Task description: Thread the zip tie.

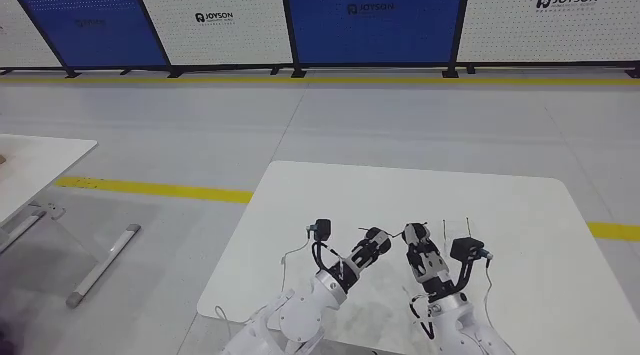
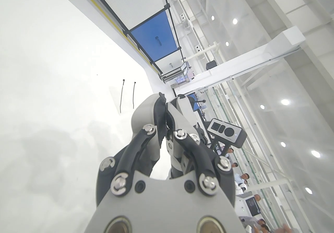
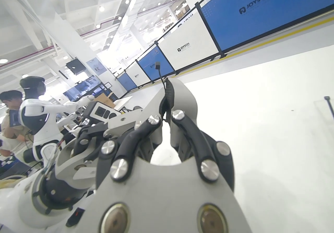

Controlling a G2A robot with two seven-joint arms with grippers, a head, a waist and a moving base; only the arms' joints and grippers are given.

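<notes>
Right now the right gripper (image 3: 167, 85) is the thing to place everything by. It sits well above the white table (image 1: 350, 190), and its claw is closed tight on a black zip tie (image 3: 158, 65). The tie's small square head sticks out past the fingertips. The strap runs back down between the black pads, and its other end is hidden from view.

Just beside the right gripper (image 1: 412, 232) is the left gripper (image 1: 378, 241), with the two tips angled in toward each other and only a narrow gap between them. In its own wrist view the left gripper (image 2: 163, 99) also has its claw closed, pad against pad. Whether a strap is pinched in there I cannot tell.

On the opposite side of the right gripper from the left one, and near it, two loose zip ties (image 1: 443, 231) lie flat on the tabletop. They are side by side, roughly parallel and not touching. The left wrist view shows the pair (image 2: 121, 95) as two thin black lines on the table beyond both grippers. One of them (image 3: 329, 106) shows at the edge of the right wrist view, apart from the gripper and untouched.
</notes>
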